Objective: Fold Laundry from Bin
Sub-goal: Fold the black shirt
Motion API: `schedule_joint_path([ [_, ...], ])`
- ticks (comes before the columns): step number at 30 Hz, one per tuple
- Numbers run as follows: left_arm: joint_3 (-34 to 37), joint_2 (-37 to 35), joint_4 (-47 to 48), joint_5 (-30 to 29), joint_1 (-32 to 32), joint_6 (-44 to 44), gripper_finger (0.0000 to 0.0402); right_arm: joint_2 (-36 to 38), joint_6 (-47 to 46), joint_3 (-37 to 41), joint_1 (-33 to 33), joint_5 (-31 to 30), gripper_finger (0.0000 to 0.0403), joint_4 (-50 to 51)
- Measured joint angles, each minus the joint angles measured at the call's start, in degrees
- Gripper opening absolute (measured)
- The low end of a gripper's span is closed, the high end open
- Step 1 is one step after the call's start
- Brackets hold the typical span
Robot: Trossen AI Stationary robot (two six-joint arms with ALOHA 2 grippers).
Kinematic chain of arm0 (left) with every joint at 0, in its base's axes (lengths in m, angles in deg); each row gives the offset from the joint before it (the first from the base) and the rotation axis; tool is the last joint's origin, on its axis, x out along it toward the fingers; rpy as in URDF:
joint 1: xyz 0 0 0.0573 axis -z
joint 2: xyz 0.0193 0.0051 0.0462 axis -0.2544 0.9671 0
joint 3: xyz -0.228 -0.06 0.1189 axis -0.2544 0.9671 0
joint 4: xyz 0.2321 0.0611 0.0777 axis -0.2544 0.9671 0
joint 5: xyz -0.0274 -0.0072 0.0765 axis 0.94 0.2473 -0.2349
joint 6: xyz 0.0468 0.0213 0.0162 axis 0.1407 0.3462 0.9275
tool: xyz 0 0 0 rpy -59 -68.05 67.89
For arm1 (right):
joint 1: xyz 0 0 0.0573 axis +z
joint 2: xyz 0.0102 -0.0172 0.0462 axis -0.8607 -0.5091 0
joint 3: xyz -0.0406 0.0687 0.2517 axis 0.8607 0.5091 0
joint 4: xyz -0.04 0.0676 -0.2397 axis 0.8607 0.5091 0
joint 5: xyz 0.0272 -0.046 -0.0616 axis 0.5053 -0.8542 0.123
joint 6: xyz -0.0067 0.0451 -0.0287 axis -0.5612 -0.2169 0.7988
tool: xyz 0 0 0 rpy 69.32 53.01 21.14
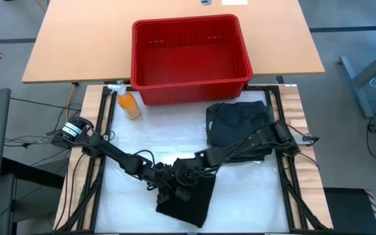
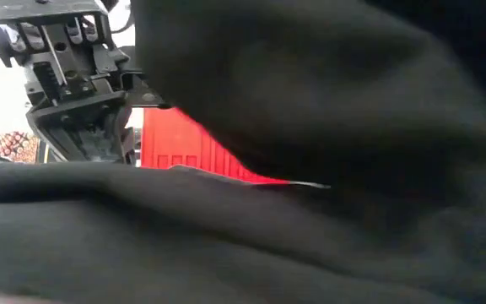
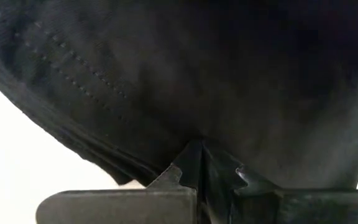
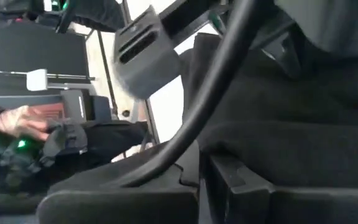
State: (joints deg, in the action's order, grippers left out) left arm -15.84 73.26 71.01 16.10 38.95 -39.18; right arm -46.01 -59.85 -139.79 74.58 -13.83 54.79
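Careful: your left gripper (image 1: 167,177) and right gripper (image 1: 187,175), both pinching the black garment (image 1: 189,199) near the table's (image 1: 142,140) front edge, could collide or lose the cloth.

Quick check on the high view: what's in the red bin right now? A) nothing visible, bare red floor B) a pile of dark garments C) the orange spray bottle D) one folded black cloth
A: in the high view the red bin shows only its bare ribbed floor; the folded dark garment lies on the table in front of it, and the orange spray bottle stands outside its left corner.
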Motion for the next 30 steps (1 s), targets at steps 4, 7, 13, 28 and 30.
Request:
schedule_joint_path([
  [4,0.00,-0.28,0.39,0.01,-0.33,-0.01,0.0000,-2.63,0.11,-1.63,-0.34,-0.48,0.0031,-0.78],
  [7,0.00,-0.28,0.99,0.13,-0.29,-0.05,0.0000,-3.31,0.05,-2.33,-0.63,-0.44,0.0046,-1.80],
  [13,0.02,-0.32,0.45,0.11,-0.21,-0.03,0.0000,-3.10,2.82,-3.94,-1.91,-1.49,0.0077,-2.05],
  [28,0.04,-0.32,1.00,1.86,-0.49,1.64,0.0000,-2.00,6.43,-5.14,-3.47,0.09,0.0104,3.40],
  [30,0.04,-0.32,1.20,3.18,-0.72,1.83,0.0000,-1.84,6.43,-5.14,-4.11,0.36,0.0119,4.59],
])
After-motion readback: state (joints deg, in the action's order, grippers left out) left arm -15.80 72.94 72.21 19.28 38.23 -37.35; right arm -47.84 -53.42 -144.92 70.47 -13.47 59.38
